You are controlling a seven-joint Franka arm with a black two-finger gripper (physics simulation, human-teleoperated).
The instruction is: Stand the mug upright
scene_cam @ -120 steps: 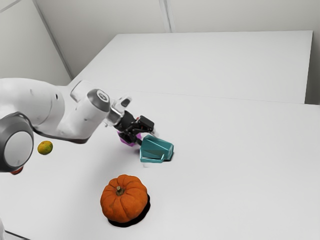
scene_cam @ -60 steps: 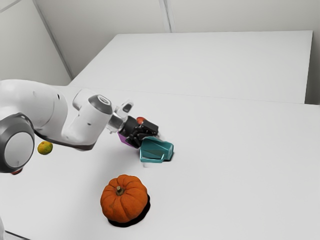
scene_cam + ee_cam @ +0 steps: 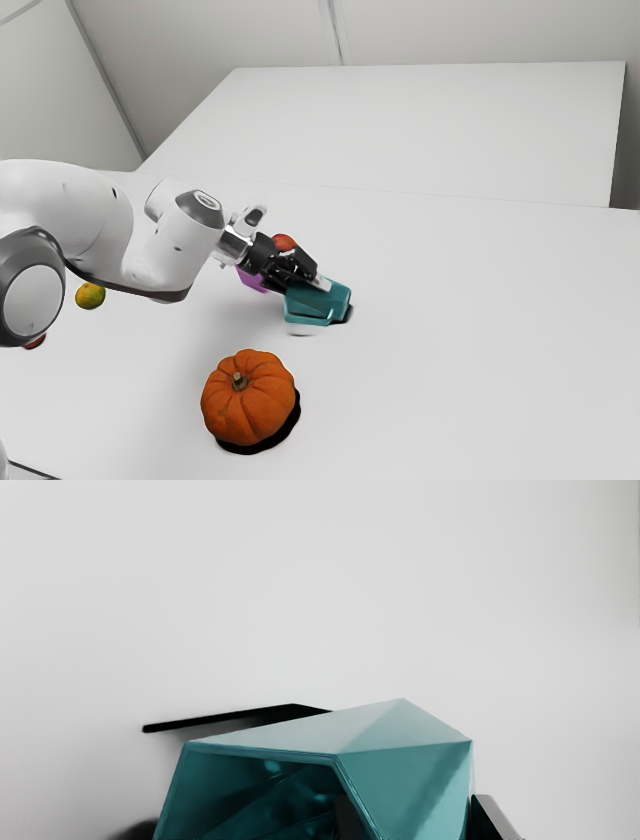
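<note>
So the mug (image 3: 334,303) is lying on its side on the worktop (image 3: 450,350), not upright, mouth facing the pincer (image 3: 308,285). The pincer's right at that mouth, but I can't tell if it's actually gripping the mug or not. Just beside them, toward the exterior view's left, there's 1 purple thing (image 3: 252,279), and 1 orange-red round thing (image 3: 284,242) sits farther back. 1 pumpkin (image 3: 248,398) is on the near side, plus 1 yellow-green fruit (image 3: 90,295) well off to the exterior view's left.
</note>
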